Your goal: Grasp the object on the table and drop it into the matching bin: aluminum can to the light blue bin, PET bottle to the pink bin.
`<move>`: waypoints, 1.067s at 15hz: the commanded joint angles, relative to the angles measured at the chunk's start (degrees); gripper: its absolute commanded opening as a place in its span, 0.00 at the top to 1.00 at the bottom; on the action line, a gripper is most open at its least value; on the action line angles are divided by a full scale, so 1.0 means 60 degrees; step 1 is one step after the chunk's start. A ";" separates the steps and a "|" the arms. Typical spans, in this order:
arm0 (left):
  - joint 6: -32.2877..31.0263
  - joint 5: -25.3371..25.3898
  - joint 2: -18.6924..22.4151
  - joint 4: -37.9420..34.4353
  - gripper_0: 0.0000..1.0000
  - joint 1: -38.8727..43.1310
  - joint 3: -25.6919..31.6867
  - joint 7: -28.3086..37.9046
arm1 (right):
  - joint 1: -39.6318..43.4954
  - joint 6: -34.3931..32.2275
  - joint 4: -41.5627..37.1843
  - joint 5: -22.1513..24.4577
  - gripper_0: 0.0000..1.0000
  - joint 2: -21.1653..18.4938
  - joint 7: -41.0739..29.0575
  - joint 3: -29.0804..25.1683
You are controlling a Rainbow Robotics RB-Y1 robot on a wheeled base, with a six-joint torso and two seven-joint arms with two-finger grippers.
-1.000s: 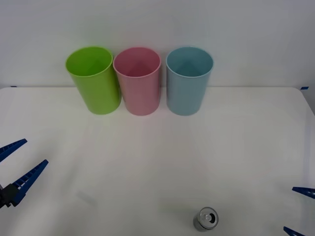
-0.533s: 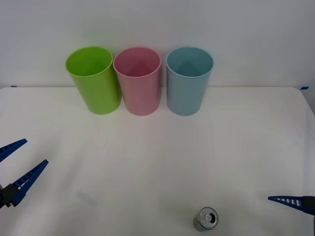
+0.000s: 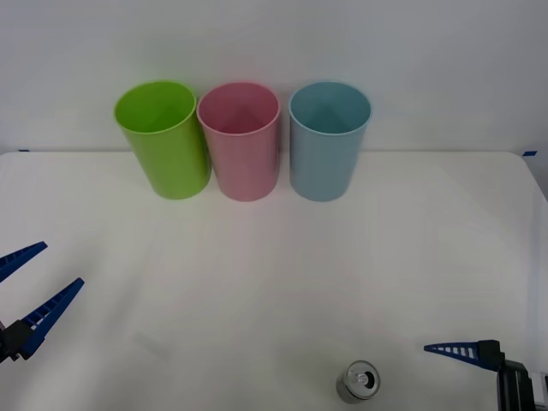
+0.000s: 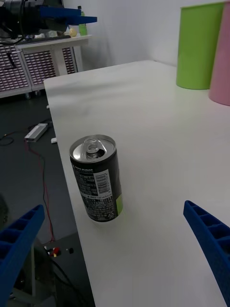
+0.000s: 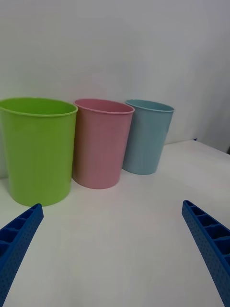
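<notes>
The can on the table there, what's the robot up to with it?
The right gripper, fingers open, is beside the can, which stands upright near the table's front edge, not yet grasped. The left gripper waits open at the table's left side. At the back stand the green bin, pink bin and light blue bin; the can belongs in the blue one.

Plain white wall (image 3: 274,43) behind the setup. Beyond the table's near edge: dark floor (image 4: 19,158) w/ red cable (image 4: 43,177), power strip (image 4: 36,131), white rack (image 4: 43,62) of small drawers.
</notes>
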 commanded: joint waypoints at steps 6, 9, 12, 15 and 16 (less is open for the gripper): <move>0.0000 0.0000 0.0000 0.0000 0.00 0.0000 0.0000 0.0000 | -0.1115 0.0706 0.1069 0.0849 0.00 0.0749 0.0250 0.1010; 0.0000 0.0000 0.0000 0.0000 0.00 0.0000 0.0000 0.0000 | -0.1525 0.0706 0.1538 0.1274 0.00 0.1203 0.0368 0.1142; 0.0000 0.0000 0.0000 0.0000 0.00 0.0000 0.0000 0.0000 | -0.1628 0.0969 0.1626 0.1244 0.00 0.1276 0.0470 0.1684; 0.0000 0.0000 0.0000 0.0000 0.00 0.0000 0.0000 0.0000 | -0.1687 0.1116 0.1626 0.1244 0.00 0.1452 0.0631 0.1904; 0.0000 0.0000 0.0000 0.0000 0.00 0.0000 0.0000 0.0000 | -0.1716 0.1189 0.1626 0.1244 0.00 0.1525 0.0675 0.2021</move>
